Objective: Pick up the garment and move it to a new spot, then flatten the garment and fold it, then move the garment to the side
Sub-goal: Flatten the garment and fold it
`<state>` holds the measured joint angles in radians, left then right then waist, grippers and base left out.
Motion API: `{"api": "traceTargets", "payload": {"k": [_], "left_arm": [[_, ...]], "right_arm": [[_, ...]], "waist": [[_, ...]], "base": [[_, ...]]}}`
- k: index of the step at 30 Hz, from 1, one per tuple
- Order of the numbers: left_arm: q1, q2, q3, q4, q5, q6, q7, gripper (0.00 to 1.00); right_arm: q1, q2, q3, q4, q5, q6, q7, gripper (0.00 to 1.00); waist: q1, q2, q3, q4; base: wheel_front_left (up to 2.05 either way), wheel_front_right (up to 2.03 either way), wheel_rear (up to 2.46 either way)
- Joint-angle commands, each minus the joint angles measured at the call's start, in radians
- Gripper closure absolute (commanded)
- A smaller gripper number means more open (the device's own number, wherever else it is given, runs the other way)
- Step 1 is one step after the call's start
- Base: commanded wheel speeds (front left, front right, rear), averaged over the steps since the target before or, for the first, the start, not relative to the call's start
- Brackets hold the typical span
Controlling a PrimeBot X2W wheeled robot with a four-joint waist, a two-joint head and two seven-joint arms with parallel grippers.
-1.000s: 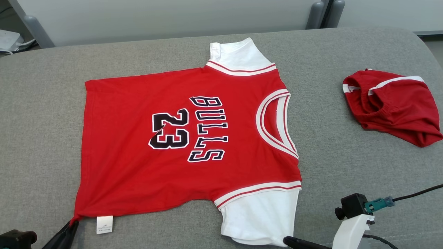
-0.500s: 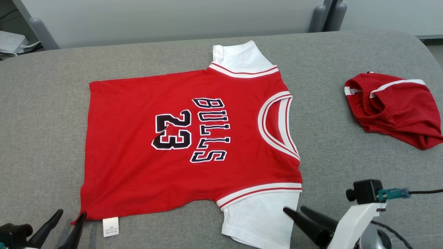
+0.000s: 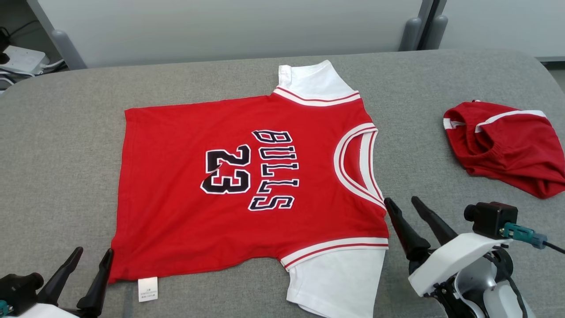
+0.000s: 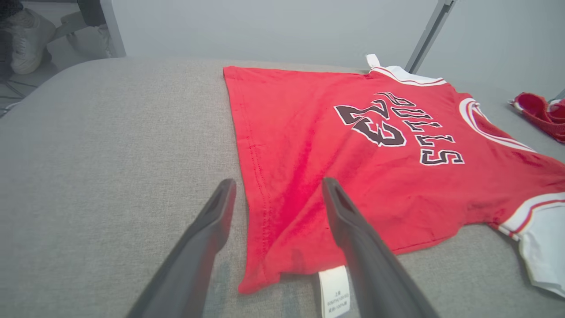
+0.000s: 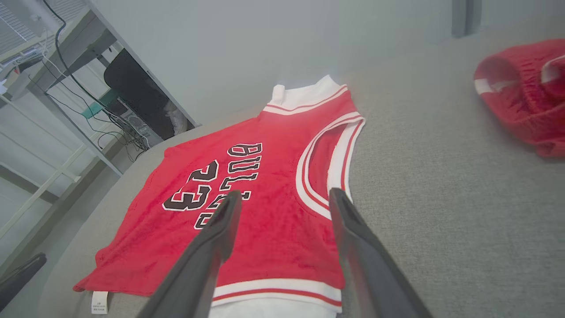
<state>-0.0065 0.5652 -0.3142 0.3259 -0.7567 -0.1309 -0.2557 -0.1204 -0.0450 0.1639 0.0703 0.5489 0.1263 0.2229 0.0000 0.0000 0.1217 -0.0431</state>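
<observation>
jersey (image 3: pixel 176 207) flat on grey cushion (image 3: pixel 62 154) | both jaws wide, empty | left wrist view: pale shoe (image 4: pixel 26 42)

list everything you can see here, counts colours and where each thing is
jersey: one, red with white sleeves and black BULLS 23 lettering, spread flat mid-table, neck toward the robot's right
care label: one, white, at the jersey's near hem corner
shorts: one, red with white stripe, crumpled on the table's right side, apart from the jersey
table: one, grey fabric top, under both garments
box: one, white, with cables, off the table at far left
left end effector: one, dark fingers, open, by the jersey's near hem corner
right end effector: one, dark fingers, open, by the jersey's near shoulder
</observation>
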Motion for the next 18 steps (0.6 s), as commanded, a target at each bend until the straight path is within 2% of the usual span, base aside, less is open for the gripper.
{"api": "traceTargets", "payload": {"k": [1,7,18], "left_arm": [[-0.027,0.026,0.057,-0.02,0.018,0.0,-0.006,0.0],[-0.018,-0.017,0.112,-0.01,0.064,0.0,-0.006,0.0],[0.006,-0.102,0.197,-0.018,0.148,0.0,-0.006,0.0]], "right_arm": [[-0.047,-0.005,0.021,-0.001,-0.027,0.004,-0.057,0.0],[-0.084,-0.005,0.016,0.081,-0.106,0.004,-0.211,0.0],[-0.083,-0.005,0.029,0.177,-0.206,0.004,-0.378,0.0]], "waist": [[0.0,0.0,-0.006,0.002],[0.0,0.0,-0.029,0.005],[0.0,0.0,-0.076,0.001]], "base": [[0.0,0.0,0.0],[0.0,0.0,0.0],[0.0,0.0,0.0]]}}
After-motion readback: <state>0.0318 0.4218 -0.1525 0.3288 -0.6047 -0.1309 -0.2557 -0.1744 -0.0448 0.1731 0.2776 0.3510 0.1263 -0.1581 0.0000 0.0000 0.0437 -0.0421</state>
